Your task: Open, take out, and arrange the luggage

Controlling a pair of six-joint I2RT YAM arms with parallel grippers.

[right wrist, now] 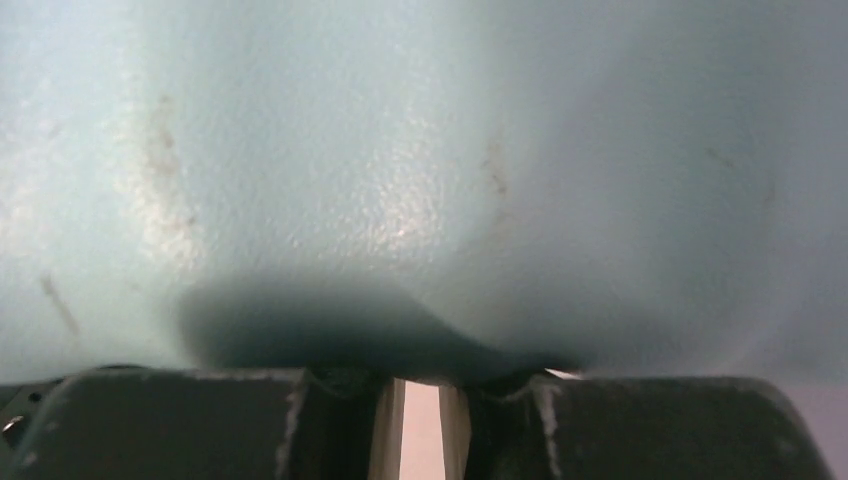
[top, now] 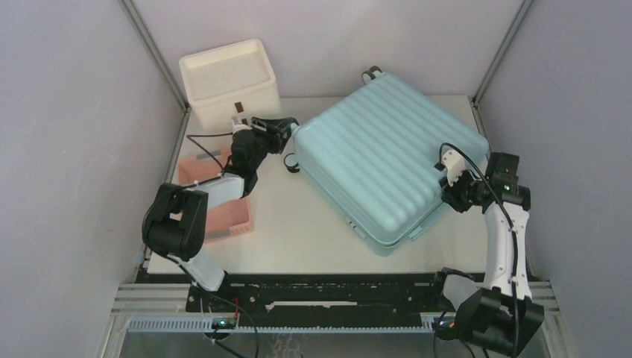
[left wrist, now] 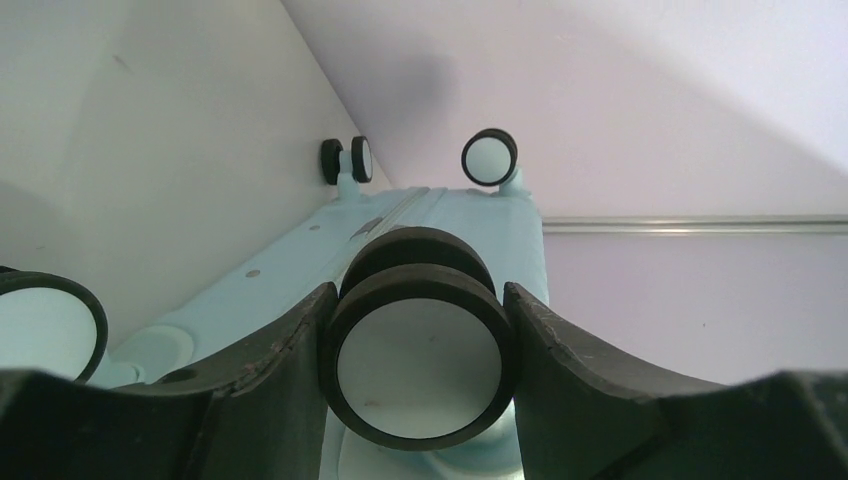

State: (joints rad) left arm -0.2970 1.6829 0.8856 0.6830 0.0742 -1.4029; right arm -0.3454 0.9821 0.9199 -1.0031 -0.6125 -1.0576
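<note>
The luggage (top: 380, 156) lies flat and closed on the white worktop (top: 298, 231), filling the middle and right. It is set on the diagonal, with its long axis running from its wheeled end at about 10 o'clock to its far end at about 4 o'clock. The shell is a pale blue hard plastic, ribbed along its length, with rounded corners and a fine pebbled grain up close.

The left end effector (top: 285, 134) sits at the case's 9 o'clock corner, with the body of the case off at its 4 o'clock. The left wrist view shows its two dark curved fingers (left wrist: 270, 380) pinching a caster wheel (left wrist: 418, 365), a black rubber rim around a white hub.

The right end effector (top: 452, 183) is against the opposite edge at 3 o'clock, with the shell at its 9 o'clock. Its fingers (right wrist: 200, 420) are pressed almost together, leaving only a bright slit. I cannot tell whether a zip tab or anything else thin is held there.

Both arms are already at the case, one on each side of the long axis. Opening it likely turns on the seam along the right arm's edge while the left steadies the wheel.

A white box (top: 223, 71) stands at 11 o'clock. A pink basket (top: 227, 220) lies under the left arm.
</note>
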